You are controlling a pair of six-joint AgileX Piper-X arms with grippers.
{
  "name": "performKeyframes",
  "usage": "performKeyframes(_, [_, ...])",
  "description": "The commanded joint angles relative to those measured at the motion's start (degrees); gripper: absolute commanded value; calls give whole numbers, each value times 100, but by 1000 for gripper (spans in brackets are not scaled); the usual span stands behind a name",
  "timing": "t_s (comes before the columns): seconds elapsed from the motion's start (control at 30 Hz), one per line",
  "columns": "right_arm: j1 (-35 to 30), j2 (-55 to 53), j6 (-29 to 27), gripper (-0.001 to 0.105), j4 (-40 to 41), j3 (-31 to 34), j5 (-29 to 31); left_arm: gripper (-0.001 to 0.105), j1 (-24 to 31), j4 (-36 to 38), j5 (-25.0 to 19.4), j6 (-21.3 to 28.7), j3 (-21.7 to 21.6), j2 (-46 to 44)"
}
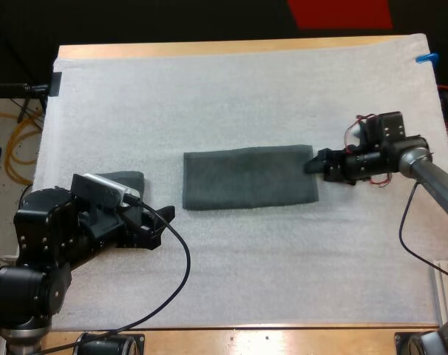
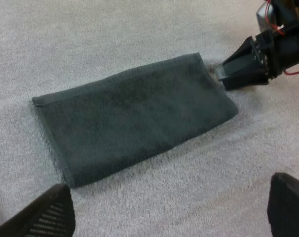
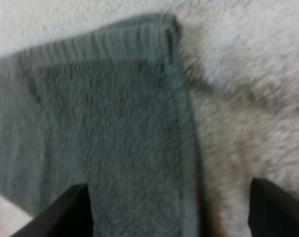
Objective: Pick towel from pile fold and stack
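Step in hand: judged to be the folding stage. The towel [image 1: 248, 177] is lying flat as a long rectangle and is not yet stacked.
Towel location: it is sitting at the centre of the mat [image 1: 246, 96], long sides running from 9 to 3 o'clock.
Right gripper [image 1: 316, 163]: released. It is sitting at the towel's 3 o'clock end, with its fingers [image 3: 70, 210] standing apart, one over the cloth and one over bare mat.
Left gripper [image 1: 161, 220]: released and grasping nothing. It is waiting at the towel's 8 o'clock, well apart from it.
Second towel [image 1: 128, 180]: lying at 9 o'clock of the first, half hidden by the left arm. Crumpled or folded cannot be told.
Next move: probably closing the right gripper on the 3 o'clock edge and carrying it toward 9 o'clock to halve the length. The grip should be taking the whole hem.
High view: giving the layout and the second towel.
Left wrist view: giving the right gripper at the towel's short edge.
Right wrist view: giving the hem running between the fingers.
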Motion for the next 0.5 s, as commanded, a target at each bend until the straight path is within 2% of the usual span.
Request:
performKeyframes(0.0, [66, 14, -17, 64, -51, -53, -189, 77, 18, 22, 33, -65, -37, -16])
performKeyframes(0.1, [206, 106, 109, 64, -115, -53, -170, 77, 18, 22, 33, -65, -37, -16])
performKeyframes(0.23, [347, 294, 617, 64, -345, -57, -163, 77, 18, 22, 146, -65, -37, -16])
performKeyframes(0.37, [426, 390, 671, 64, -335, -69, -213, 77, 18, 22, 277, -125, -37, -16])
performKeyframes(0.47, [430, 395, 677, 56, -286, -69, -191, 77, 18, 22, 283, -124, -37, -16])
